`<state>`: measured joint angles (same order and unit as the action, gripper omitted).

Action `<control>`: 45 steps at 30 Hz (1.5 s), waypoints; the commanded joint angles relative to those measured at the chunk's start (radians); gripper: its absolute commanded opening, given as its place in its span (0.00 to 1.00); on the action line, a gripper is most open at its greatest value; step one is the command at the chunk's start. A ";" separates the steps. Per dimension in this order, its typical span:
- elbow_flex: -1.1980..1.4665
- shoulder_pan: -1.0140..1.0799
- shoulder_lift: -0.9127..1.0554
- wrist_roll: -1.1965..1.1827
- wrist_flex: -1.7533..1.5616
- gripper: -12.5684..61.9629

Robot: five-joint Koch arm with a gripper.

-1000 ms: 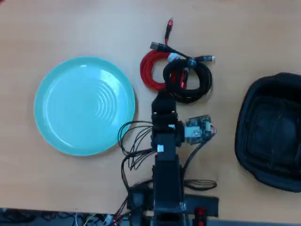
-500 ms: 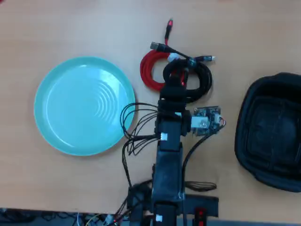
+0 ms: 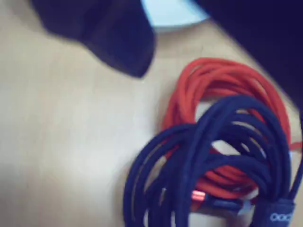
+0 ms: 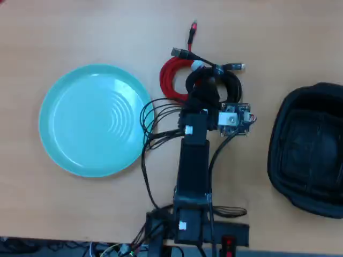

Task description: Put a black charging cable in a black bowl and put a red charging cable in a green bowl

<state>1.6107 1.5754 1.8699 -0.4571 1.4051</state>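
Observation:
In the blurred wrist view the black charging cable point(image 3: 227, 156) is a loose coil lying partly over the red charging cable point(image 3: 213, 80) on the wooden table. In the overhead view the red coil point(image 4: 170, 77) sits left of the black coil point(image 4: 228, 83), and the two touch. My gripper point(image 4: 206, 88) hangs over the black coil. In the wrist view the gripper point(image 3: 213, 75) has its jaws spread, one dark jaw at top left and one at the right edge, with nothing between them. The green bowl point(image 4: 94, 120) lies far left. The black bowl point(image 4: 311, 150) stands far right.
The arm's base and its thin black wires point(image 4: 153, 123) fill the middle front of the table. A small circuit board point(image 4: 233, 118) sits on the arm beside the coils. A rim of the green bowl point(image 3: 170, 16) shows at the top of the wrist view.

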 commanded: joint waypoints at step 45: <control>0.190 -0.015 -0.229 0.000 -0.255 0.79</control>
<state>1.8392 1.5478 1.6368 -0.4571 1.1750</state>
